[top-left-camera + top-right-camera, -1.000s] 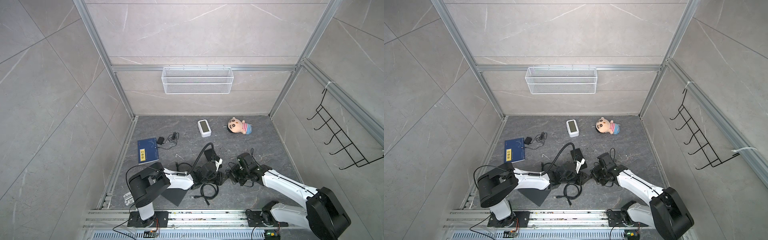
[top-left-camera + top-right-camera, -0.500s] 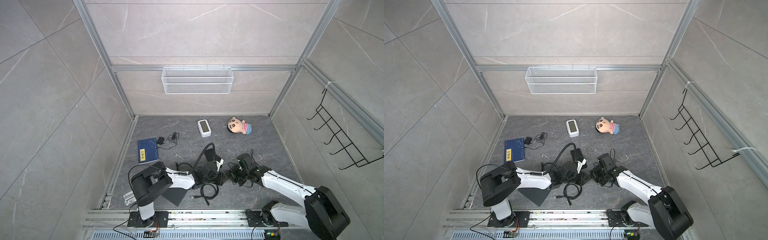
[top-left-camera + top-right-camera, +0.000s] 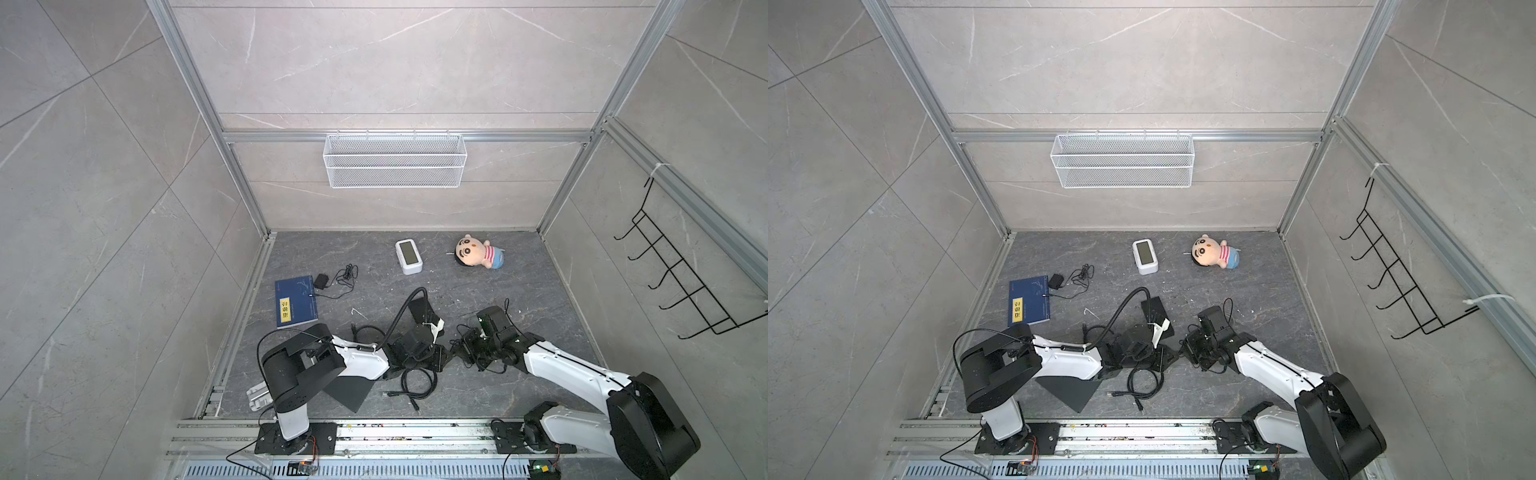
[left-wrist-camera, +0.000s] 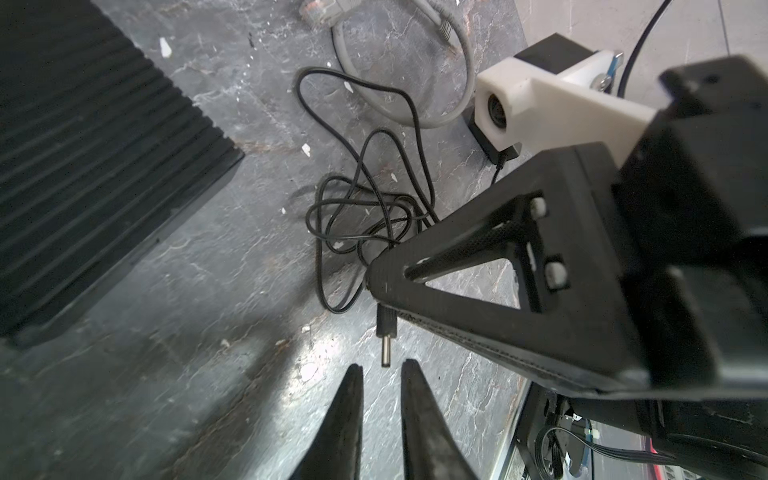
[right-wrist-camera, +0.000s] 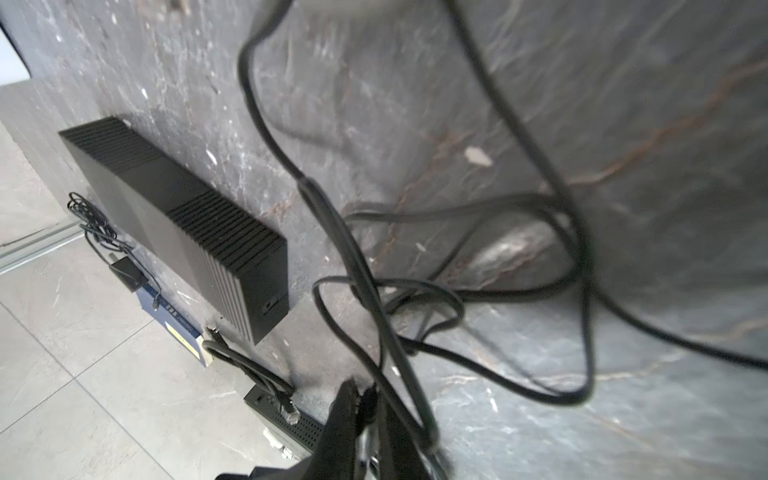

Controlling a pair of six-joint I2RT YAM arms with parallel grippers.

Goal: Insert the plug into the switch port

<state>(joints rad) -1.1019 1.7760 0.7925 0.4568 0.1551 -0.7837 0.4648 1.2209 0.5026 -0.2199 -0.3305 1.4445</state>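
Note:
The plug is a black barrel plug with a metal tip on a thin black cord. My right gripper is shut on the plug, which hangs below its fingers. My left gripper is narrowly open and empty, its tips just short of the plug's tip. The switch is a black ribbed box lying flat, with a small port in its end face. In both top views the switch lies behind the two grippers, which meet near the front middle.
A looped black cable and a black sheet lie in front of the left arm. A grey network cable curls on the floor. Farther back are a blue book, a small adapter, a white clock and a plush doll.
The left arm has edged slightly toward the right gripper. The right arm has shifted slightly, still holding the plug.

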